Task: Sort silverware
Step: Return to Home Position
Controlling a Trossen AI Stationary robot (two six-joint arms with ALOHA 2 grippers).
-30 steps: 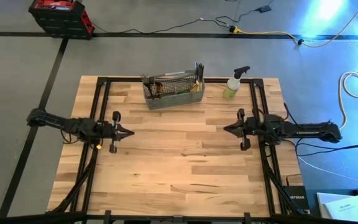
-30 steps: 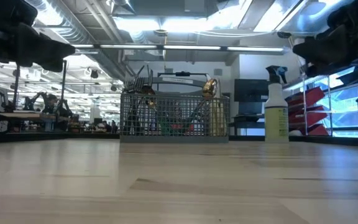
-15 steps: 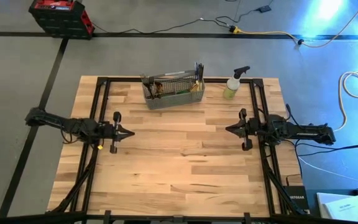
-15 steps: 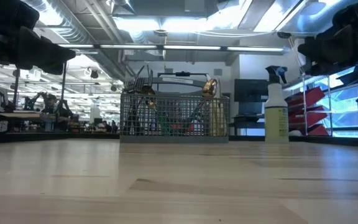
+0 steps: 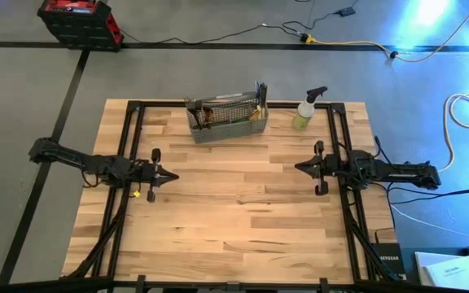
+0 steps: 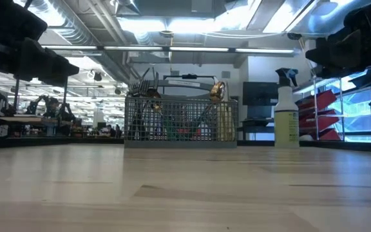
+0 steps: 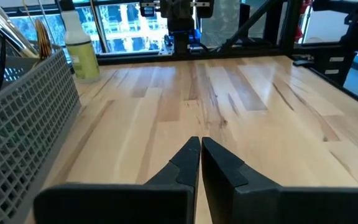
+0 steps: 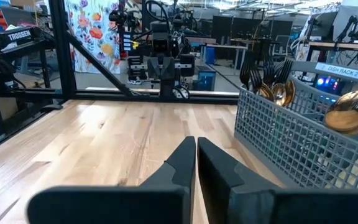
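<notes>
On the left side of the tabletop (image 5: 234,220) the left arm lies stretched out low, its left claw (image 5: 169,174) pointing toward the middle of the wood. Its wrist view shows the two dark fingers (image 7: 188,155) pressed together with only a thin seam between them, holding nothing, above bare boards.

Toward the far edge, a little left of centre, stands the grey wire-mesh caddy (image 5: 226,132). The silverware (image 5: 218,114) is inside it, standing on end, with gold heads and fork tines sticking up over the rim. From table height a gold spoon bowl (image 6: 216,90) shows at the caddy's right end and a cluster of forks (image 6: 145,84) at its left end, with green handles visible through the mesh (image 6: 180,125). No piece lies loose on the wood.

Just right of the caddy, apart from it, the yellow-green spray bottle (image 5: 304,114) stands upright.

Further right, the right arm mirrors the left, level with it and well apart across the open middle. The right claw (image 5: 298,168) faces inward, and its fingers (image 8: 185,155) are closed on each other and empty.
</notes>
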